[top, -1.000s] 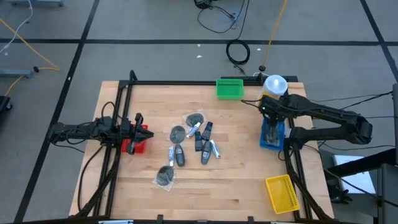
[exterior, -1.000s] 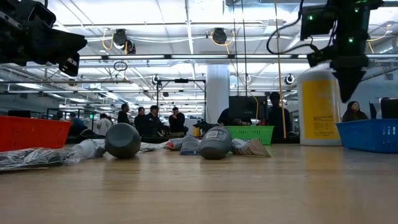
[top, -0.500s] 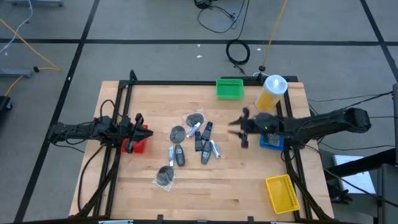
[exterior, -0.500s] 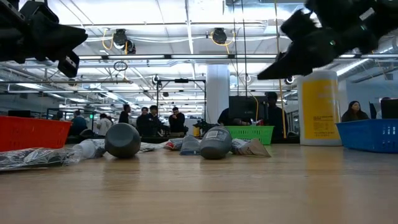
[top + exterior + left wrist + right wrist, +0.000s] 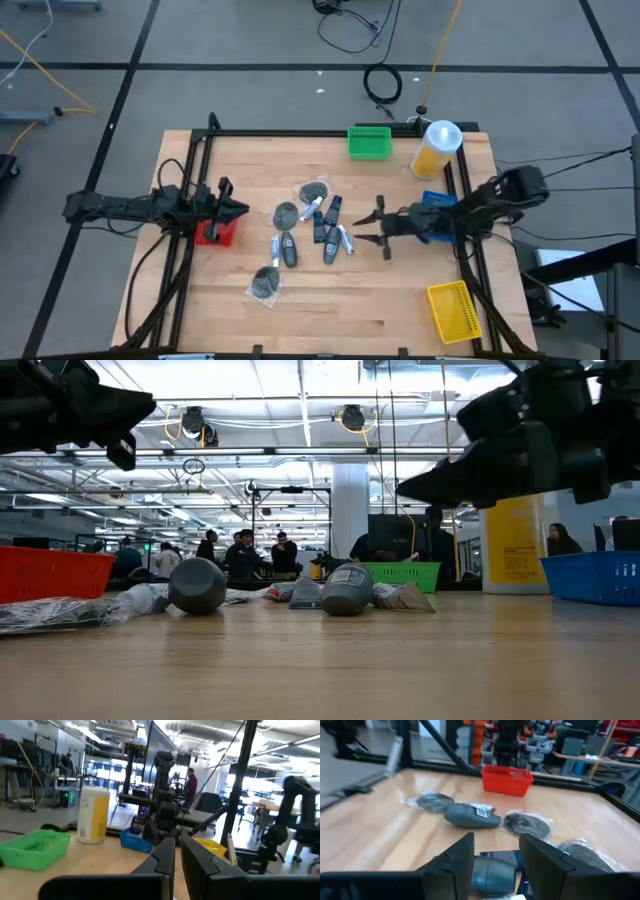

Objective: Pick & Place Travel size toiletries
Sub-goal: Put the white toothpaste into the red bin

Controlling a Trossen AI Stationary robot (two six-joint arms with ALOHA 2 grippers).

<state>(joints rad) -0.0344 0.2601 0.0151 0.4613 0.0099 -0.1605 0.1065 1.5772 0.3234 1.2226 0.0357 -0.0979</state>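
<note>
Just right of the table's middle, found the right gripper [image 5: 381, 228] hanging low with fingers spread and nothing between them, aimed at the travel size toiletries [image 5: 312, 226] heaped at centre. Counted tubes and wrapped round packets lying close, some touching or overlapping, with one round packet [image 5: 266, 283] apart on the near side. Judged the crowding the main hazard: could have closed on two items at once, or nudged a neighbour and sent a tube [image 5: 344, 239] rolling off toward the table edge. Expected the clear wrap to be slippery too, so might have pinched only film and dropped the packet short of the blue basket [image 5: 437, 205]. Saw the left gripper [image 5: 228, 208] clenched on nothing over the red basket [image 5: 214, 233] at far left, well apart from the heap, so feared no clash between arms.
</note>
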